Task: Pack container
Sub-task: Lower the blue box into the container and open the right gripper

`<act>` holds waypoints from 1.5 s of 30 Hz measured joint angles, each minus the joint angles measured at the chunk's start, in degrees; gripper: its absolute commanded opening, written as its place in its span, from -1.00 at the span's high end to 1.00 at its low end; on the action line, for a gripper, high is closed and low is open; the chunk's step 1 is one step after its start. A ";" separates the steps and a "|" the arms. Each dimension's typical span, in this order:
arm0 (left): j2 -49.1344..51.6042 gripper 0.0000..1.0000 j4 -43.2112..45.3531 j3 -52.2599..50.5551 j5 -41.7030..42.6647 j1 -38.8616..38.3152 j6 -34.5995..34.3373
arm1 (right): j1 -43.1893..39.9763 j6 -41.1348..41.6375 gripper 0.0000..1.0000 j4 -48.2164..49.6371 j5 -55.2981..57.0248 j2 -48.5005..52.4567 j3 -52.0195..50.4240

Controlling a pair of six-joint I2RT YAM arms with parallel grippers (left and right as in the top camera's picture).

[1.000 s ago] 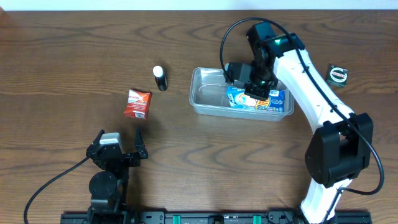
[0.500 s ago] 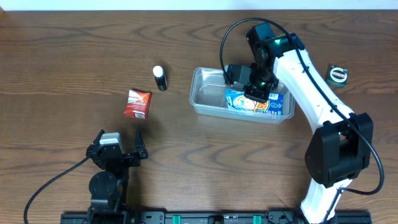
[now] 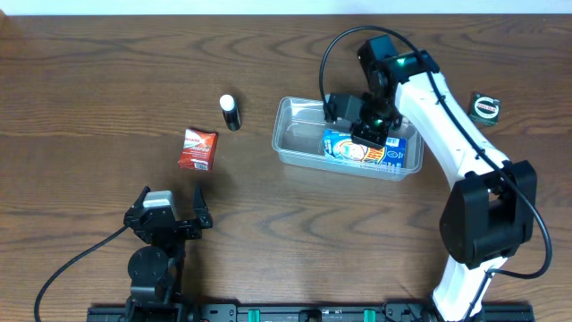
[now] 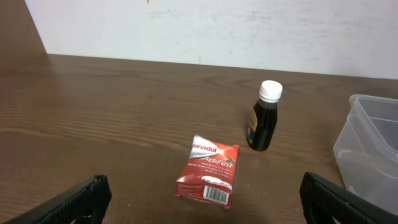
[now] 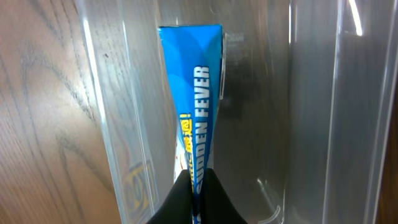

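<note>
A clear plastic container (image 3: 299, 143) sits on the wooden table (image 3: 89, 89), right of centre and toward the far side. The right gripper (image 3: 368, 141) reaches down into its right half. Seen from the right wrist, the fingers (image 5: 214, 193) are pinched tight on the near edge of a blue box (image 5: 199, 93), which lies inside the container walls. Whether the box rests on the container floor cannot be told.

To the left of the container, apart from it, stands a small dark bottle (image 3: 231, 113) with a white cap. A red packet (image 3: 197, 148) lies flat nearer and further left. At the near left edge the left gripper (image 3: 172, 199) has its jaws spread wide and holds nothing. It faces the red packet and the bottle.
</note>
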 measured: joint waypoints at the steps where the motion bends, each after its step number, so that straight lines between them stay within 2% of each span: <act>1: 0.00 -0.96 0.00 0.00 0.02 0.00 -0.02 | -0.28 0.15 0.81 -0.15 -0.02 0.00 0.00; 14: 0.00 -0.96 0.00 0.00 0.00 0.00 0.00 | -3.58 0.37 0.80 -2.82 -0.15 0.02 -0.02; 26: 0.00 -0.96 0.00 0.00 0.00 0.00 -0.02 | -3.58 0.33 0.93 -5.35 0.28 0.02 -0.02; 32: 0.00 -0.96 0.00 0.00 0.00 0.00 0.00 | -3.58 0.33 0.93 -7.17 0.52 0.02 -0.02; 34: 0.00 -0.96 0.00 0.00 0.00 0.00 -0.02 | -3.58 0.33 0.90 -7.54 0.55 0.02 -0.02; 37: 0.00 -0.96 0.00 0.00 0.02 0.00 0.00 | -3.58 0.61 0.52 -7.69 0.52 0.02 -0.02; 39: 0.00 -0.96 0.00 0.00 0.02 0.00 0.00 | -3.58 0.35 0.43 -7.63 0.92 0.02 -0.04; 45: 0.00 -0.96 0.00 0.00 0.02 0.00 0.00 | -3.58 0.31 0.39 -6.47 1.51 0.02 -0.11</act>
